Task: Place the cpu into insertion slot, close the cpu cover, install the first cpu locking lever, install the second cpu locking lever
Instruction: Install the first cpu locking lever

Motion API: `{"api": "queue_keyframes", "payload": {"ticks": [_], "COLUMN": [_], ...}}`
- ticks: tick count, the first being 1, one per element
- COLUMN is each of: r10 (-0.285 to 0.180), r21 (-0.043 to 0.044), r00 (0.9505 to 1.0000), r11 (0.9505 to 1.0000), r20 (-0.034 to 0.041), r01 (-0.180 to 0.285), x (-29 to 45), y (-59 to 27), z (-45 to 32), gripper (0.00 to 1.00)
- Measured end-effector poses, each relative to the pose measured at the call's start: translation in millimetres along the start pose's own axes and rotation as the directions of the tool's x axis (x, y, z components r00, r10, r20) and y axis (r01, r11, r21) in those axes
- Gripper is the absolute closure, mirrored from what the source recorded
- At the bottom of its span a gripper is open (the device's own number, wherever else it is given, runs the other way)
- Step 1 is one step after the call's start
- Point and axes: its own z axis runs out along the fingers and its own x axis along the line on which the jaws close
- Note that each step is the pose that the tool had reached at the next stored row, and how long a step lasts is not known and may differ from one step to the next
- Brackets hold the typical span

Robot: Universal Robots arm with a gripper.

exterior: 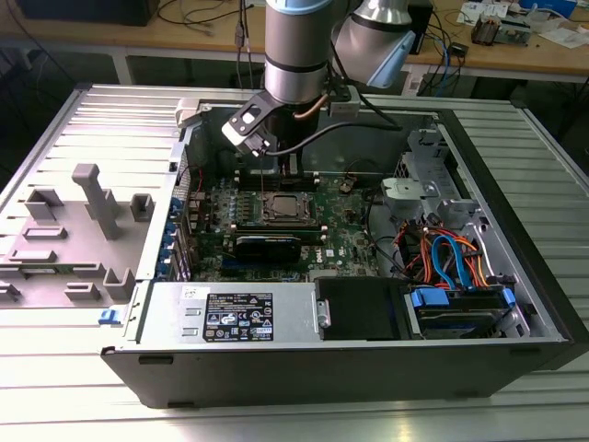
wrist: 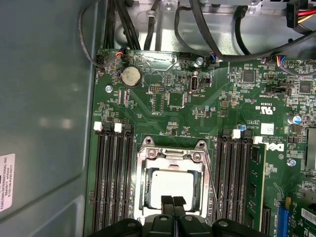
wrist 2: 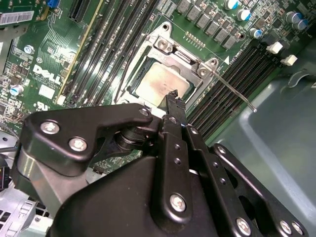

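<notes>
End effector (wrist: 173,202), pinched closed, hangs over the cpu (wrist: 170,183).

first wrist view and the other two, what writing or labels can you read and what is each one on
White logo on the motherboard: a brand mark, not spelled out.
White sticker on the case wall: too small to read.
Label on the power supply: too small to read.
White board label: too small to read.
The fine white lettering elsewhere on the motherboard is also too small to read.
</notes>
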Motion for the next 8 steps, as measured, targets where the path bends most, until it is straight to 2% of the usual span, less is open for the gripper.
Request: {"api": "queue_keyframes", "payload": {"ticks": [5,8], "r10": [0.000,-0.001], "r21": [-0.0001,-0.0001], "r00": [1.0000,1.0000], "r11": [1.0000,1.0000], "r20": [-0.0001,-0.0002], "r01": [0.000,0.001], "x": [0.3,0.4], "y": [0.0,0.0], "z": [-10.4,-12.6], "gripper": [0.89,0.89]}}
